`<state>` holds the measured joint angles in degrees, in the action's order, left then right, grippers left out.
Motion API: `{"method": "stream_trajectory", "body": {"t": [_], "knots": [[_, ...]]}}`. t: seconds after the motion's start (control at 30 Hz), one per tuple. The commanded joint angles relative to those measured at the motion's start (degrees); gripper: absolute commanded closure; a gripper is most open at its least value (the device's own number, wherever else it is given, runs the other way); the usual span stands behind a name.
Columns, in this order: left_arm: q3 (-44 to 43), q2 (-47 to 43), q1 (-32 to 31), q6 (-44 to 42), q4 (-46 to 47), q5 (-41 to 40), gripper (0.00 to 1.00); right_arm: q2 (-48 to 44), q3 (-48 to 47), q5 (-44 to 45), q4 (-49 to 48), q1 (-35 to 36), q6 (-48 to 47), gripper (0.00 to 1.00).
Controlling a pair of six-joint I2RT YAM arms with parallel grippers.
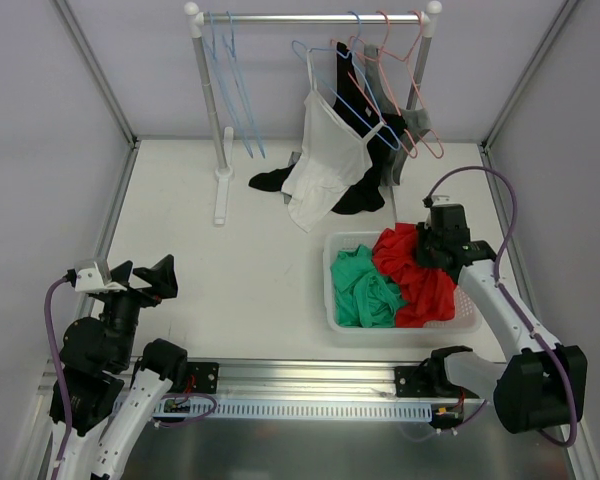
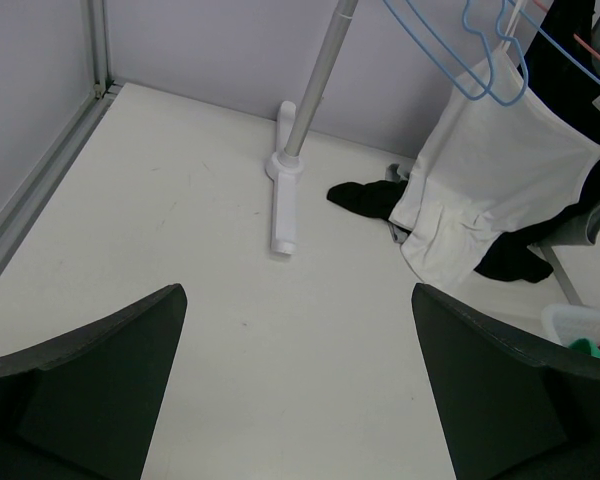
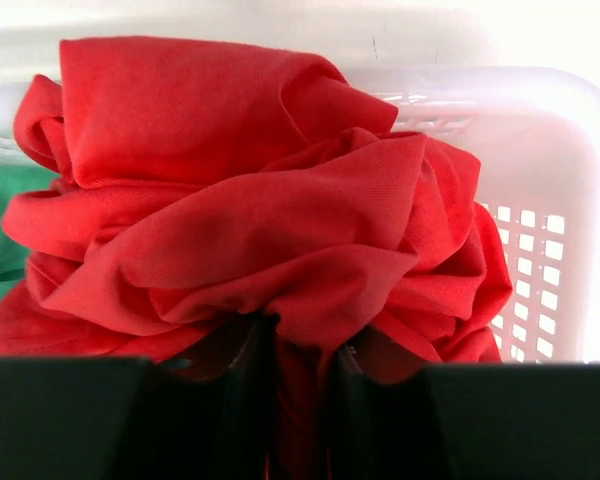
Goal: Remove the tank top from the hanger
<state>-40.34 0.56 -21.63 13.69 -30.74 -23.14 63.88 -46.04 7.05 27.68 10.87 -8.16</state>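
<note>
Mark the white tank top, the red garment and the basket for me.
white tank top [image 1: 325, 158], top view, chest panel.
red garment [image 3: 240, 220], right wrist view, bunched middle.
basket [image 1: 375, 336], top view, near rim.

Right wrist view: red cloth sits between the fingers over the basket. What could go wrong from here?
A fold of the red garment is caught between the fingers of the right pincer; pulling away could drag it out of the white basket. The garment is also heaped above the rim, so it might spill over. On the rack, the white tank top overlaps a black garment, which may come along.
</note>
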Motion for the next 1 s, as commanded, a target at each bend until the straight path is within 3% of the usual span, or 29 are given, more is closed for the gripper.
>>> {"method": "stream_trajectory", "body": {"t": [0.0,0.17,0.3,0.33,0.7,0.77,0.8,0.87,0.9,0.97], "knots": [[0.3,-2.2,0.4,-0.1,1.1,-0.5,0.01,-1.1,1.3,-0.6,-3.2,-0.4,3.5,0.73],[0.2,-1.3,0.4,0.5,1.0,0.9,0.01,-1.6,3.1,-0.6,-3.1,-0.4,4.6,0.73],[0.0,-1.0,0.4,0.5,1.0,1.2,0.01,-0.4,5.6,-3.3,-4.2,-0.3,6.0,0.98],[0.0,-1.0,0.4,0.6,0.9,1.3,0.01,0.1,6.0,-3.6,-4.3,-0.3,6.4,1.0],[-0.1,-1.0,0.4,1.2,1.0,1.9,0.02,-2.1,9.7,-3.4,-4.0,-0.3,8.0,1.0],[-0.2,-1.0,0.4,1.7,1.0,2.3,0.01,-2.6,9.5,-2.7,-3.3,-0.3,8.0,0.9],[-0.3,-1.0,0.4,1.9,1.0,2.6,0.01,-3.1,9.2,-1.9,-2.8,-0.3,8.0,0.69],[-1.1,0.7,0.4,2.6,1.0,3.6,0.01,-5.5,8.4,-0.4,-1.0,-0.3,9.3,0.6],[-1.5,1.3,0.4,2.8,1.1,4.0,0.01,-6.6,7.0,-0.1,-0.3,-0.4,9.1,0.47],[-3.2,3.8,0.4,3.4,1.1,5.6,0.01,-9.9,5.1,0.5,2.9,-0.3,8.7,0.4]]}}
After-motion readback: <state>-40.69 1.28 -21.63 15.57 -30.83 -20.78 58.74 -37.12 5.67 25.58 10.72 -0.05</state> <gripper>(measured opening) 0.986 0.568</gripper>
